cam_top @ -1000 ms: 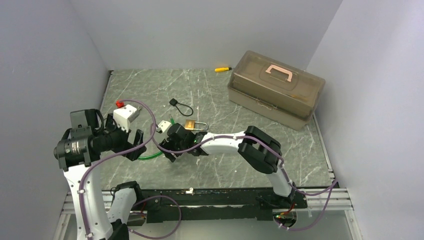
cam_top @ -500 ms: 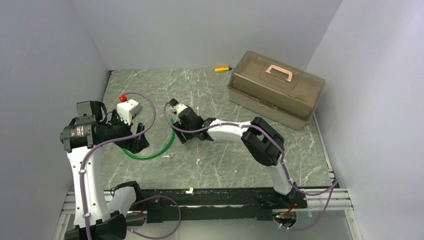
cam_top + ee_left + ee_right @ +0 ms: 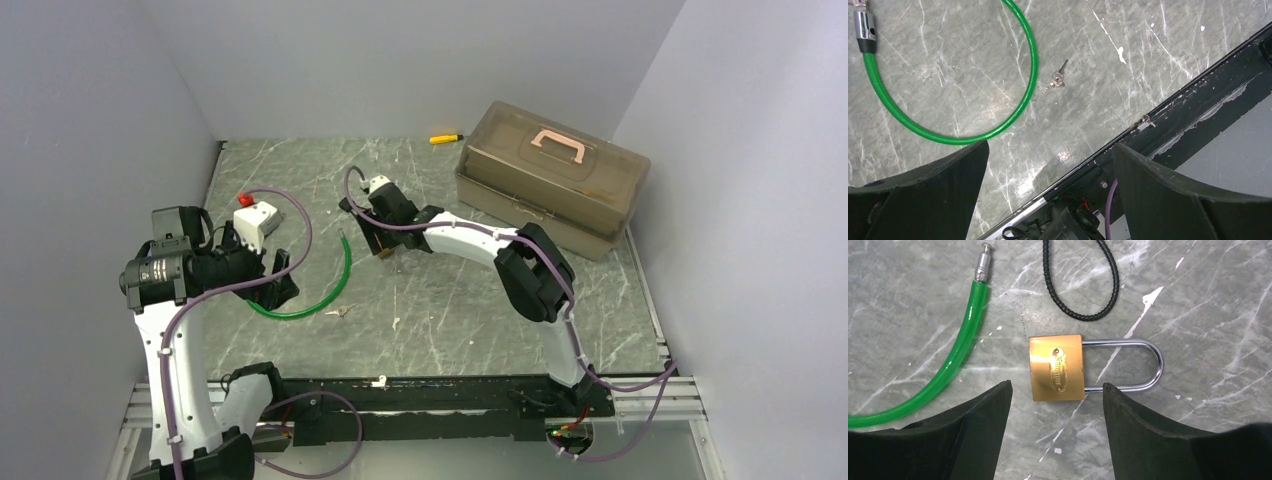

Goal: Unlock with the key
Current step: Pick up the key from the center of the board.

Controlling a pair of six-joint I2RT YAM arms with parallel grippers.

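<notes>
Two joined keys, one brass padlock (image 3: 1056,367), one green cable (image 3: 1024,80), one black cord loop (image 3: 1083,290), one yellow-and-black tool (image 3: 446,138) and one brown toolbox (image 3: 550,185) are on the worktop (image 3: 450,310).

Against half a second ago, the right arm has swung toward the back of the worktop. The left arm has barely shifted. The keys lie in the same spot.

The keys lie flat near the front edge, just outside the curve of the green cable and not touching it, well apart from the padlock. In the left wrist view their long axis runs on a diagonal from lower left to upper right. A blade shows at each end.

The left fingers (image 3: 923,195) are spread wide and hold nothing. The keys lie beyond the gap between them.

The right fingers (image 3: 963,440) are also spread and empty, one tip on each side of the padlock's body. The padlock lies flat with its shackle shut and pointing to the right in that view.
</notes>
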